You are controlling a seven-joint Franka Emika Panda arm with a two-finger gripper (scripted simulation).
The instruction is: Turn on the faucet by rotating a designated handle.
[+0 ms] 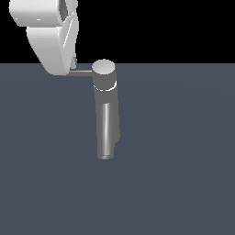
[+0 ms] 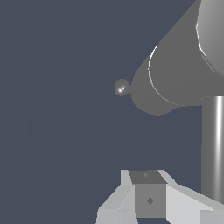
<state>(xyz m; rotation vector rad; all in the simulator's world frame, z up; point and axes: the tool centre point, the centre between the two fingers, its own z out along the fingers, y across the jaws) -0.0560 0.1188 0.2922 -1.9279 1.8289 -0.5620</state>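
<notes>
Hanging over handle (image 1: 81,72) tip; tool (image 1: 72,62) beside faucet (image 1: 106,105); jaw state unclear

Grey faucet (image 1: 105,98) upright on floor, spout toward camera, thin handle (image 1: 81,72) projecting to exterior view's left

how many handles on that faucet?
1. A single thin handle projects from the faucet just under its round cap, toward the exterior view's left, its far end behind the white arm. None shows on the other side; the back of the body is hidden.
</notes>
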